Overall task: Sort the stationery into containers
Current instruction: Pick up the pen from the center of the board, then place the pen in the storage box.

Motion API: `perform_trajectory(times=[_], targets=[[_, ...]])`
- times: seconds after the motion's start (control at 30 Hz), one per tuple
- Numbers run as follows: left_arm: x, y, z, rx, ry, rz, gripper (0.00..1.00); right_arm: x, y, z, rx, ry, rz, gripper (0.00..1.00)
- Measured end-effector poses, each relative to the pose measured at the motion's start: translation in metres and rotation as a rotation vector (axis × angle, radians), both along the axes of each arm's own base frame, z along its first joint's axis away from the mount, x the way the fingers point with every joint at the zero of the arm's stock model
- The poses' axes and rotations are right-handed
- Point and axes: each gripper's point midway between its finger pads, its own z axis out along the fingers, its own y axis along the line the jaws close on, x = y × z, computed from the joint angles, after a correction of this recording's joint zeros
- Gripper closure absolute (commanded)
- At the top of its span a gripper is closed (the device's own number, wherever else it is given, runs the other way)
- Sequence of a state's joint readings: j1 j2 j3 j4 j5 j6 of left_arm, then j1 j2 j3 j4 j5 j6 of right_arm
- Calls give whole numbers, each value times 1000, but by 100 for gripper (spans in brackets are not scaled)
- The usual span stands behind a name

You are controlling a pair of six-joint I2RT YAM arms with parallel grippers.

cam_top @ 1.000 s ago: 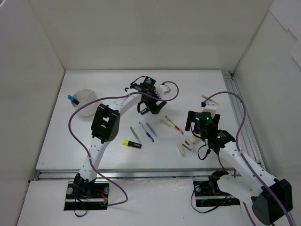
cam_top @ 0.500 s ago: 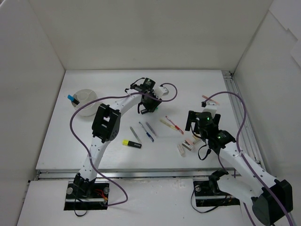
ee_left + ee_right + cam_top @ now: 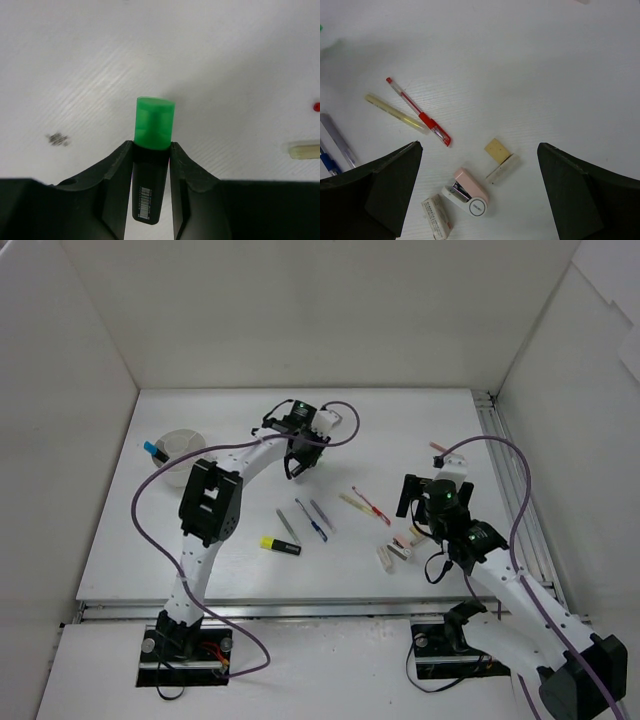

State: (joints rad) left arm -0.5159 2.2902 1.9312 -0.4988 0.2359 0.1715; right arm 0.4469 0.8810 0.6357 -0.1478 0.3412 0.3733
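My left gripper (image 3: 151,146) is shut on a black highlighter with a green cap (image 3: 155,123), which sticks out past the fingertips over the white table. In the top view this gripper (image 3: 297,461) hangs at the back middle, right of the round white tub (image 3: 190,468), which has a blue-ended highlighter (image 3: 154,451) in it. My right gripper (image 3: 479,146) is open above a pink mini stapler (image 3: 470,192), a tan-and-white eraser (image 3: 500,160) and a small white box (image 3: 436,218). A red pen (image 3: 419,112) and a beige stick (image 3: 395,114) lie further left.
A yellow-ended highlighter (image 3: 281,546) and thin silver and blue pens (image 3: 311,519) lie in the middle of the table. A small reddish stick (image 3: 437,447) rests by the right rail (image 3: 510,490). White walls close in the table on three sides.
The left gripper has shut on the green highlighter and has moved left and toward the back with it. The right arm has barely moved.
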Motion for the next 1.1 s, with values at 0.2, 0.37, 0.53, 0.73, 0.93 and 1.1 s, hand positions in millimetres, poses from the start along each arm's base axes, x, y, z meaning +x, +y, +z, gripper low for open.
perform_trajectory(times=[0.2, 0.37, 0.53, 0.73, 0.93, 1.1], targets=[[26, 76, 80, -163, -107, 367, 98, -1, -3, 5, 0, -16, -9, 2], [22, 198, 164, -334, -274, 826, 97, -2, -4, 5, -8, -17, -13, 2], [-18, 316, 200, -444, -441, 1272, 95, -2, -5, 3, -14, -9, -12, 2], [-57, 373, 185, -453, -562, 1546, 92, -1, -5, -8, -35, 28, -13, 2], [-54, 409, 184, -432, -658, 1684, 94, 1, -6, -17, -63, 60, -19, 2], [-39, 429, 169, -391, -700, 1744, 93, 2, -9, -19, -87, 70, -24, 2]])
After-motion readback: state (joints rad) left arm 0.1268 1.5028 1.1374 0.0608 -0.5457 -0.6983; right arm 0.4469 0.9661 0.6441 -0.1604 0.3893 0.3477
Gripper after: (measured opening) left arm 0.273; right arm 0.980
